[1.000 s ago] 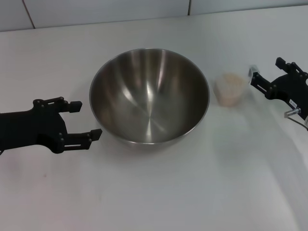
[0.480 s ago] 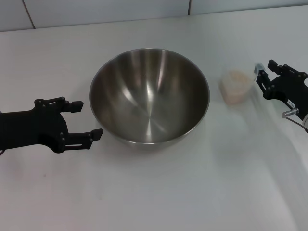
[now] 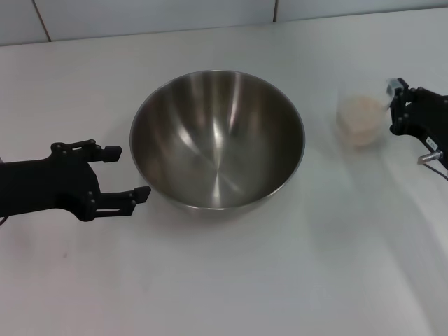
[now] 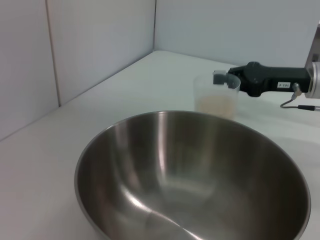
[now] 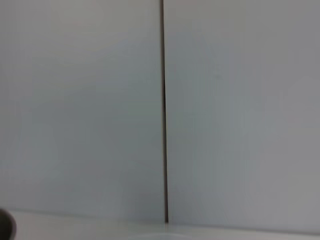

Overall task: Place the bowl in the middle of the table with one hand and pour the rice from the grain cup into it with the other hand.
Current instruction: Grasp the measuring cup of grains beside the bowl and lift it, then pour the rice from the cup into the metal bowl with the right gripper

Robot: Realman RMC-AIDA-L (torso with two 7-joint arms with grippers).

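Note:
The steel bowl (image 3: pixel 217 140) stands upright on the white table (image 3: pixel 280 280), near its middle, and it looks empty. It fills the lower half of the left wrist view (image 4: pixel 195 175). My left gripper (image 3: pixel 131 171) is open and empty just left of the bowl, not touching it. My right gripper (image 3: pixel 393 105) is shut on the rim of the grain cup (image 3: pixel 360 117), holding it upright to the right of the bowl. The rice (image 3: pixel 358 120) lies in the cup's lower part. The left wrist view shows the cup (image 4: pixel 215 97) beyond the bowl, with the right gripper (image 4: pixel 222 79) on its rim.
A pale tiled wall (image 3: pixel 140 17) runs along the table's far edge. The right wrist view shows only this wall with a dark vertical seam (image 5: pixel 163 125). Bare tabletop lies in front of the bowl.
My right gripper has closed and risen slightly, and the grain cup has shifted slightly to the right, away from the bowl. The left gripper and the bowl have not moved.

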